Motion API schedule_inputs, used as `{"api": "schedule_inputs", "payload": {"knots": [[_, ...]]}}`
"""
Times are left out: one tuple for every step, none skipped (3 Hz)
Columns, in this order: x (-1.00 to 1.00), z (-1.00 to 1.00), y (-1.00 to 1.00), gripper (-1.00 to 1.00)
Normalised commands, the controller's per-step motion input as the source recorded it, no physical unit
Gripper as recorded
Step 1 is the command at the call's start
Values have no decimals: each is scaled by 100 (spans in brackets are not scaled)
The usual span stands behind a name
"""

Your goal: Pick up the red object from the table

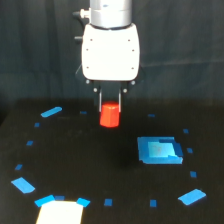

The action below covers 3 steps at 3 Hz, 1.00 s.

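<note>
The red object [109, 117], a stubby red-orange block, is in the middle of the exterior view over the black table [75, 150]. My gripper [110, 106] comes straight down from the white wrist housing, and its two dark fingers [100, 99] sit against the block's upper sides, shut on it. The block's lower half shows below the fingertips. I cannot tell whether the block rests on the table or hangs just above it.
A blue square patch [159, 150] lies toward the exterior view's right of the block. A white patch [59, 212] sits at the front edge on the left. Small blue tape marks [51, 111] ring the table surface.
</note>
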Motion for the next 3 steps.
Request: {"api": "schedule_inputs", "payload": {"knots": [[-7,30,27,-100],[-9,-1,35,-100],[13,11,24,-100]]}}
